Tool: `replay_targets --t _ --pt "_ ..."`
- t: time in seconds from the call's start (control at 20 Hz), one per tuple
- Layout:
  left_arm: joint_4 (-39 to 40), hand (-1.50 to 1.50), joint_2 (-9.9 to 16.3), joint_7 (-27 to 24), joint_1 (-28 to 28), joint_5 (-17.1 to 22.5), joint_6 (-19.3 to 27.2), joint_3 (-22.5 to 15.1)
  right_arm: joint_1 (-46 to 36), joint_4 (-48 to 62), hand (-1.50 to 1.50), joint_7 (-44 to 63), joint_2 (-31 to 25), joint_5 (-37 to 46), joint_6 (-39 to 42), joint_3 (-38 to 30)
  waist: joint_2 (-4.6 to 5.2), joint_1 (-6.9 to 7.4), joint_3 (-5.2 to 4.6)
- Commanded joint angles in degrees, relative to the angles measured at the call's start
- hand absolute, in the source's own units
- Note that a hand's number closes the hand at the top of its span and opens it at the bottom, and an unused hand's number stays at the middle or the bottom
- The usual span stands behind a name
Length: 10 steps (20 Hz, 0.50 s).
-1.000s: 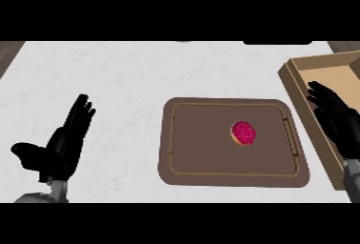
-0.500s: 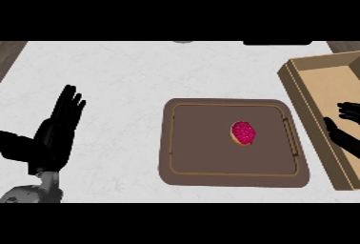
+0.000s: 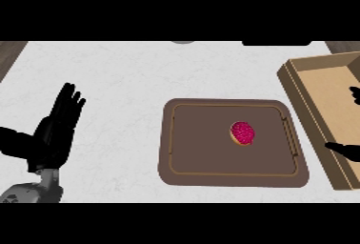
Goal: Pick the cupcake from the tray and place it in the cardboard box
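White marbled counter [image 3: 141, 81] fills your view, with a strip of dark wood showing past its far left corner. You have a brown rectangular tray [image 3: 232, 143] with rounded corners and a raised rim lying right of the middle, its near edge close to the bottom of the view. On it, toward the tray's right side, sits the pink-topped cupcake [image 3: 243, 133] with a tan base, alone and apart from every rim. Just beside the tray's right rim stands the open tan cardboard box [image 3: 309, 102], running along the counter's right edge and cut off by the view. No label or writing can be read on any of these.

Your left hand [image 3: 53, 133] rests over the counter's left side, fingers straight and pointing away, thumb out, holding nothing; wide bare counter lies between it and the tray. Your right hand [image 3: 346, 149] shows only as dark tips at the right edge over the box, and you cannot tell how it is set.
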Motion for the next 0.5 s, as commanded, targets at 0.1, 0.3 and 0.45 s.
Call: replay_targets --t 0.1,0.3,0.45 --pt "-0.67 0.0 0.37 1.83 -1.36 -0.56 -0.01 -0.24 -3.15 -9.18 -1.5 16.9 -9.4 -1.64 15.22 6.37 -0.06 0.47 -0.08" --pt "0.29 0.0 -0.27 1.59 -1.92 0.26 -1.08 0.84 -6.27 -16.84 -1.5 30.38 -9.02 -7.75 18.97 6.34 0.05 0.33 0.03" --pt "-1.22 0.0 -2.83 2.13 -0.81 -2.92 1.34 -1.58 -11.19 -18.41 -1.5 35.42 -4.92 -10.17 18.69 5.65 0.1 0.63 0.11"
